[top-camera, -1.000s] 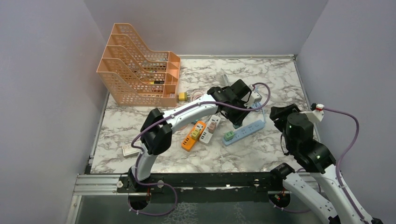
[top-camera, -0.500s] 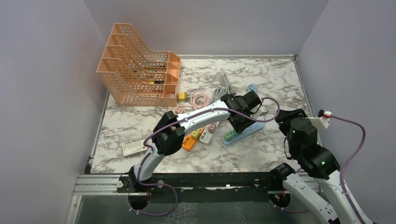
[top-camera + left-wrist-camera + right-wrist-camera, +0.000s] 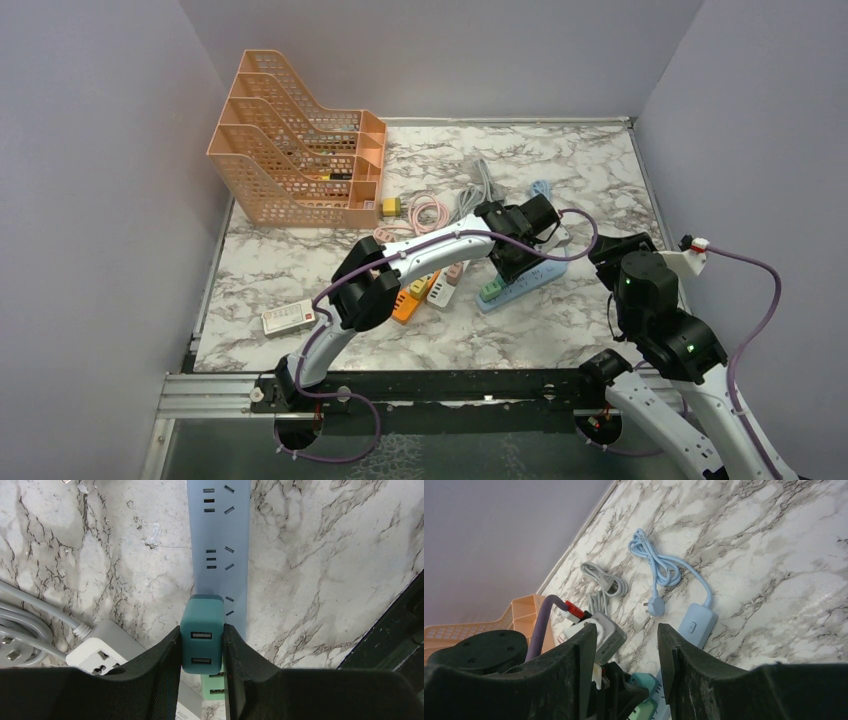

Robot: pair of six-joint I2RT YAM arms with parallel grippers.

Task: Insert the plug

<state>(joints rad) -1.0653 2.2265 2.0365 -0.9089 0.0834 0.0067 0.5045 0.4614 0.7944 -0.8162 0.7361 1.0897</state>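
My left gripper (image 3: pixel 201 630) is shut on a teal two-port USB plug (image 3: pixel 202 614). It holds the plug over the near end of the light blue power strip (image 3: pixel 218 545), right beside a light green plug (image 3: pixel 212 686) seated in the strip. Whether the teal plug's prongs are in a socket is hidden. From above, the left gripper (image 3: pixel 512 262) is over the strip (image 3: pixel 530 280). My right gripper (image 3: pixel 626 645) stands open and empty to the right of the strip, looking at the teal plug (image 3: pixel 644 681) and the strip's switch end (image 3: pixel 696 622).
An orange file rack (image 3: pixel 300 150) fills the back left. An orange strip (image 3: pixel 408 300), a white strip (image 3: pixel 446 290) and a small white adapter (image 3: pixel 287 318) lie left of the blue strip. Grey cable (image 3: pixel 478 185), pink cable (image 3: pixel 428 212) and the blue cord (image 3: pixel 659 565) lie behind.
My left arm has come down with the teal plug, ending over the blue strip. The right arm shifted slightly right. Little has moved in the last half second.
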